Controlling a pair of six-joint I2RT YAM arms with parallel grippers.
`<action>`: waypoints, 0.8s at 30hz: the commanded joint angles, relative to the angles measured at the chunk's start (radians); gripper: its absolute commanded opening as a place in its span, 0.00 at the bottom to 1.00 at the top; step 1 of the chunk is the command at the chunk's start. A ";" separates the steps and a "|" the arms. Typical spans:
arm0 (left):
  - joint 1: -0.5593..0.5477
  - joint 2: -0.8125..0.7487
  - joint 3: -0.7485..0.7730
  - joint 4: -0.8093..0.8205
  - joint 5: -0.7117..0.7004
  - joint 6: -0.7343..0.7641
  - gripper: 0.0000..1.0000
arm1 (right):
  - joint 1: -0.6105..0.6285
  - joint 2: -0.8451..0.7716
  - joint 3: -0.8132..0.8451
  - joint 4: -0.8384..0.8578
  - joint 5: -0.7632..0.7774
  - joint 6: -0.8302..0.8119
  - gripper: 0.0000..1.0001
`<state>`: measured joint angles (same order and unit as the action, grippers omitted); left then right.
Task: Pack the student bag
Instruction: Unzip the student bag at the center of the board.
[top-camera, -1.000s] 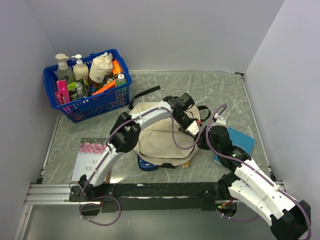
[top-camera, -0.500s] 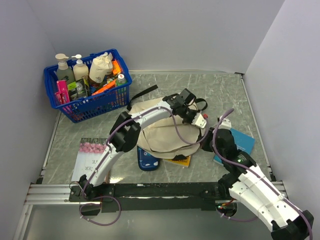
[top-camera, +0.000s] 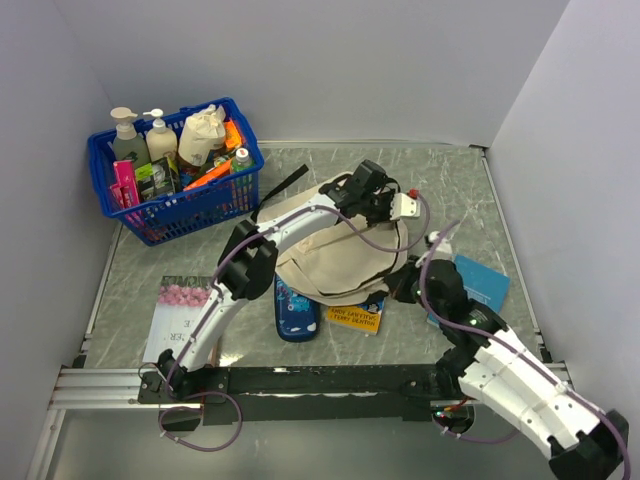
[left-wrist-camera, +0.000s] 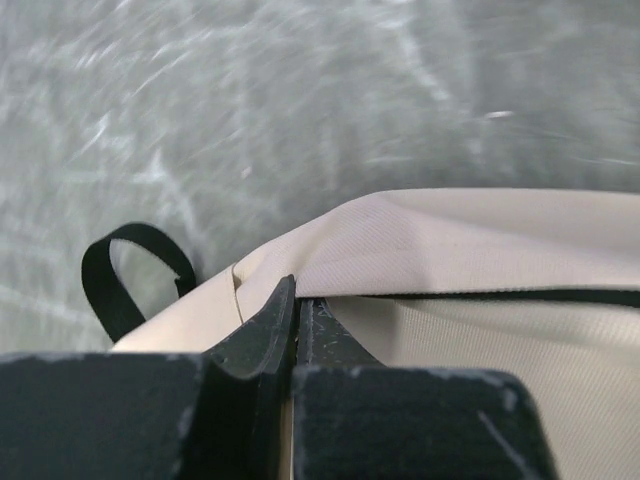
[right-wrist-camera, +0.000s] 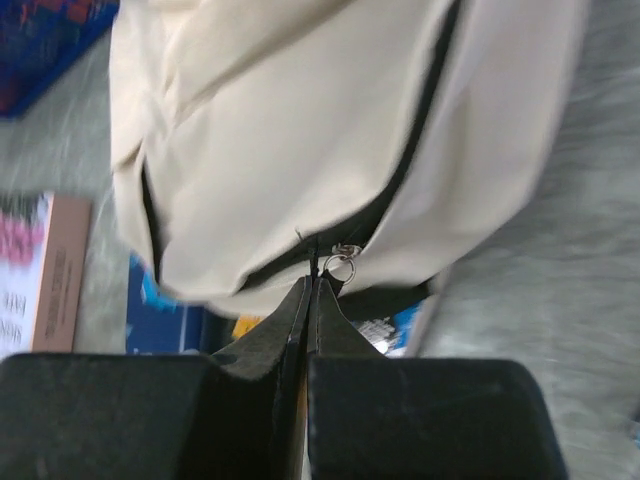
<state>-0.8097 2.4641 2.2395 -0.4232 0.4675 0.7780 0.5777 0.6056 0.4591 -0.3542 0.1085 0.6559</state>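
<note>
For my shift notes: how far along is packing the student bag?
Done: nothing visibly packed. In hand: left pincer clamps the student bag at its rim; right pincer pinches its zipper pull. Left: floral book, blue case, yellow book, teal book lie outside.

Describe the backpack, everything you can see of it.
The bag is cream fabric with black zipper trim and black straps. It sits slumped mid-table, overlapping a blue case and a yellow book. The left gripper pinches one edge; the right gripper pinches beside the zipper's ring pull.
</note>
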 joint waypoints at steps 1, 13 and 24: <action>0.029 0.005 0.054 0.144 -0.234 -0.120 0.01 | 0.129 0.112 0.084 0.079 -0.072 -0.018 0.00; 0.015 0.035 0.095 0.113 -0.305 -0.200 0.17 | 0.257 0.399 0.242 0.195 -0.248 -0.170 0.00; 0.087 -0.255 -0.124 0.054 -0.283 -0.388 0.96 | 0.254 0.421 0.234 0.212 -0.162 -0.156 0.23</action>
<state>-0.7654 2.3997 2.1418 -0.3714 0.1925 0.4831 0.8249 1.0309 0.6689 -0.1776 -0.0479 0.5098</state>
